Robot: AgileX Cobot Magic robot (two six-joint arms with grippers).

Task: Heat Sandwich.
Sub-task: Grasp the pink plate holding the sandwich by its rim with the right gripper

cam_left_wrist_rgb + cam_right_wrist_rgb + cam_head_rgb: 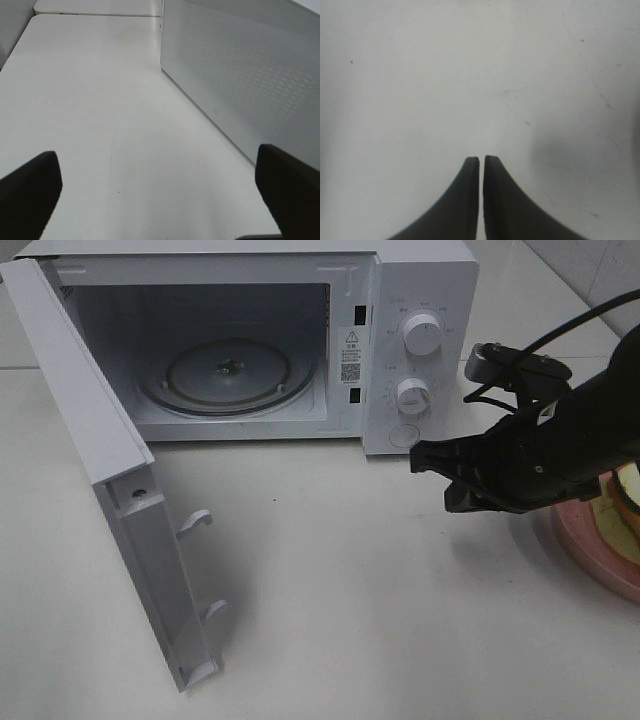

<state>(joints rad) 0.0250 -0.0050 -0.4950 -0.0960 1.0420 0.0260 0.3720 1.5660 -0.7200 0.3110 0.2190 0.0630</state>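
1. Sitting at the 3 o'clock edge of the table (330,590), the sandwich (628,492) rests on a pink plate (590,552).
2. The right gripper (415,458), at the plate's 10 o'clock, is pinched nearly together and empty.
3. The left gripper (156,152) spreads wide, holding nothing.
4. The microwave (420,300) stands open at 11 o'clock.

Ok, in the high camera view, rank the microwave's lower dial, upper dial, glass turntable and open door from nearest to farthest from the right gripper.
1. Lower dial, on the right front of the microwave, just past the right gripper.
2. Upper dial, directly above the lower one.
3. Glass turntable, inside the cavity, off to the left.
4. Open door, swung out at far left.
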